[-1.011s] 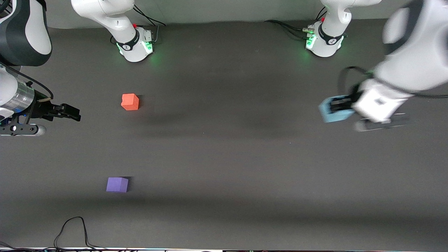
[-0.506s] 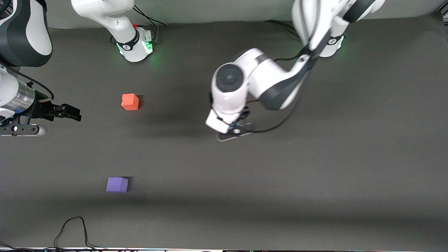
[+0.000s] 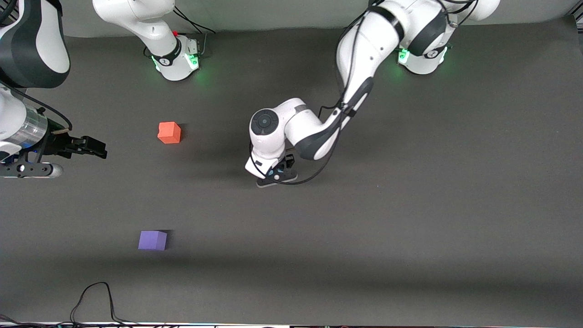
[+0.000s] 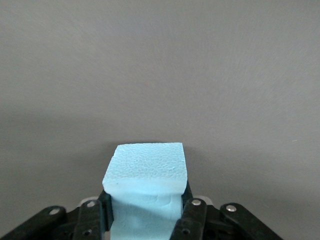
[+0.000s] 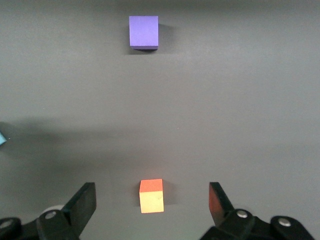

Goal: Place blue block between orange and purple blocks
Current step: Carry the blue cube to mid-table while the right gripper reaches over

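1. Left gripper (image 4: pixel 145 220): jaws pinching blue block (image 4: pixel 146 186), over mid-desk (image 3: pixel 410 218).
2. Right gripper (image 5: pixel 150 205): jaws spread, waiting at its arm's desk edge.
3. Orange block (image 3: pixel 169 132): toward the robots' edge.
4. Purple block (image 3: pixel 152 240): toward the camera's edge.

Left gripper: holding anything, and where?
Left gripper pinches the blue block by two opposite side faces. Right gripper is open, empty.

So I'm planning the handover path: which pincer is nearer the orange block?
Right. The right pincer hangs open over the table by the orange block, at the right arm's end. The left pincer, gripping the blue block, is over mid-table.
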### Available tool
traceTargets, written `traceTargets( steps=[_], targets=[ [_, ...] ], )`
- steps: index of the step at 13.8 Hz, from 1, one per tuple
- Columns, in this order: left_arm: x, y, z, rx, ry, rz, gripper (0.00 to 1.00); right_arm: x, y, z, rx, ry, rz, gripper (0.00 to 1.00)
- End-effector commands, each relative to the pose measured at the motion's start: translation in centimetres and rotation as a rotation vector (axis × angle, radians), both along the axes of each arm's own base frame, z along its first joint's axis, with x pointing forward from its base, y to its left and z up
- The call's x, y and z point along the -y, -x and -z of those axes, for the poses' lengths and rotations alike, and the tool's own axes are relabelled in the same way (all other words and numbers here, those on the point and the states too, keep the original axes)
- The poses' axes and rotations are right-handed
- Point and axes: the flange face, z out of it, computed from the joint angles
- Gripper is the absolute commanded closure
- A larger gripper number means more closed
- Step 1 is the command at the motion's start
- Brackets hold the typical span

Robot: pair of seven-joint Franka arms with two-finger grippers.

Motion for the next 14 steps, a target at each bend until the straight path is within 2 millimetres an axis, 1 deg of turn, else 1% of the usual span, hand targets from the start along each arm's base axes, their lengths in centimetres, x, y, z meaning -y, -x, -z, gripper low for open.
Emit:
traceTargets(
  steps=[1,2,3,4,7,8,9,10,11,12,13,14],
  targets=[
    [1.1,0.2,1.3,0.041,-0.008,-0.016,0.65,-0.2,-0.1,0.1,0.005,-0.014,-0.014,0.0],
    [1.1,0.2,1.3,0.04,-0.009,-0.015,0.55,-0.3,-0.1,0.4,0.001,-0.013,-0.012,0.0],
    [1.1,0.2,1.2,0.041,-0.008,-0.015,0.37,-0.3,-0.2,0.5,-0.001,-0.012,-0.012,0.0],
    [1.0,0.2,1.2,0.04,-0.01,-0.015,0.0,-0.4,-0.2,0.5,-0.001,-0.014,-0.014,0.0],
    [0.6,-0.4,-0.1,0.043,-0.012,-0.025,0.0,-0.8,-0.2,0.5,-0.002,-0.038,-0.01,0.0],
    [0.1,-1.1,-0.5,0.043,-0.011,-0.036,0.0,-1.4,-0.4,1.0,-0.01,-0.044,-0.019,0.0],
    [-0.9,-2.4,-2.5,0.05,0.002,-0.054,0.0,-3.7,-0.5,0.9,-0.007,-0.06,-0.052,0.0],
    [-3.4,-4.8,-4.2,0.038,-0.018,-0.092,0.0,-5.6,-0.7,1.5,-0.015,-0.067,-0.081,0.0],
    [-5.9,-6.7,-8.2,0.022,-0.027,-0.122,0.0,-8.2,-0.9,2.1,-0.026,-0.066,-0.116,0.0],
    [-8.3,-7.7,-11.8,-0.025,-0.037,-0.103,0.0,-11.9,-0.4,2.2,-0.021,-0.065,-0.163,0.0],
    [-11.7,-9.3,-15.3,-0.061,-0.044,-0.105,0.0,-14.6,-0.2,2.0,-0.011,-0.062,-0.172,0.0],
    [-15.7,-10.9,-18.1,-0.093,-0.055,-0.102,0.0,-16.3,-0.3,2.3,-0.008,-0.06,-0.161,0.0]
  ],
)
